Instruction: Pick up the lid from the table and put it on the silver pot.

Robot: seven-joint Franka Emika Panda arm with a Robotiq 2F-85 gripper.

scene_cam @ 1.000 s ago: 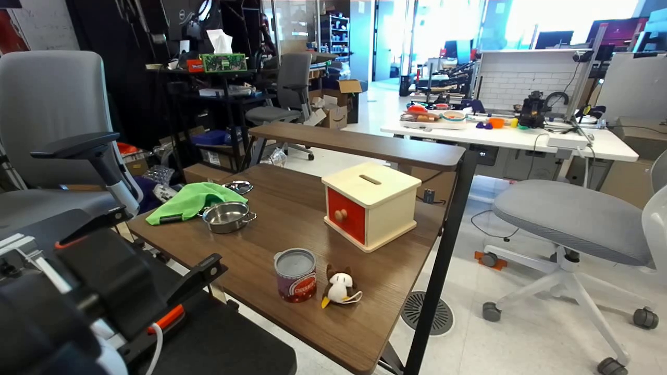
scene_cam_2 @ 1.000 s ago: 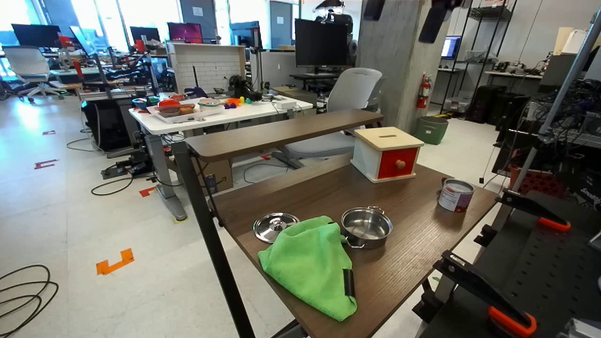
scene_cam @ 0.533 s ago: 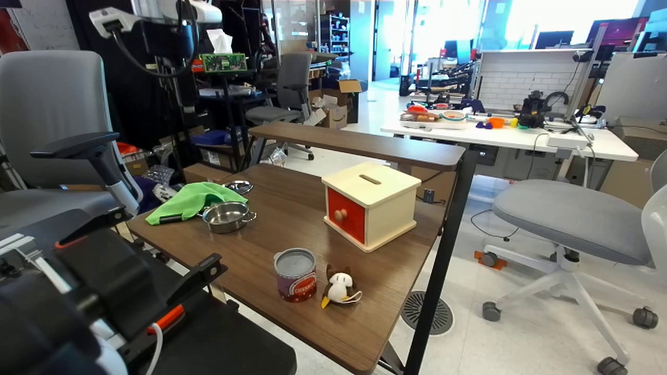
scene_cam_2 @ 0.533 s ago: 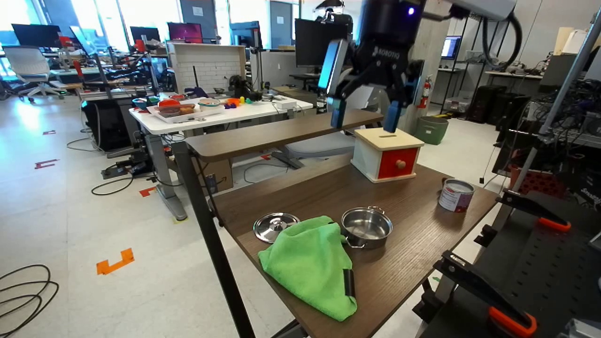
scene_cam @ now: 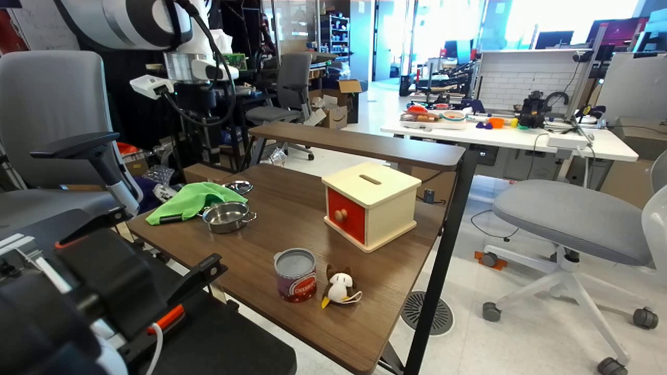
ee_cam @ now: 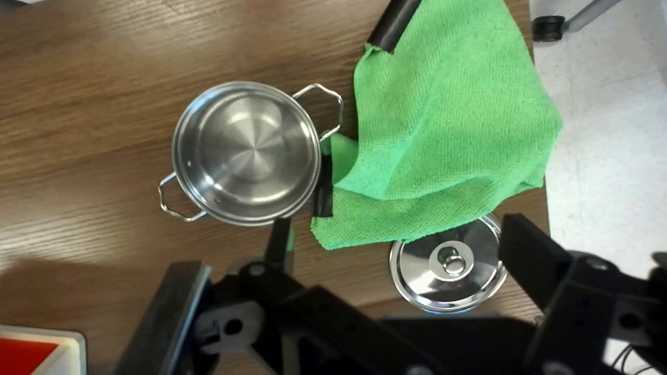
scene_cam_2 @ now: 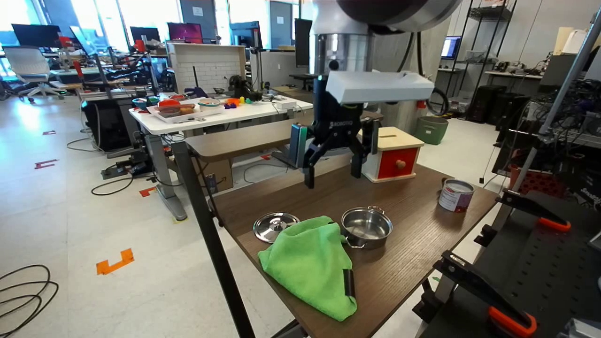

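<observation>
Green cloth (ee_cam: pixel 448 120) on the brown table (scene_cam_2: pixel 413 249) hides part of the rim of the lid (ee_cam: pixel 443 276), which we see resting there knob up. Just beside the cloth we find the silver pot (ee_cam: pixel 247 153), upright and uncovered. Above the table hangs the gripper (scene_cam_2: pixel 333 176), its jaws spread wide, holding nothing. In both exterior views we make out the wooden box (scene_cam: pixel 375 208) and the can (scene_cam: pixel 295 276), well apart from the lid; in an exterior view a soft toy (scene_cam: pixel 340 286) sits by the can.
</observation>
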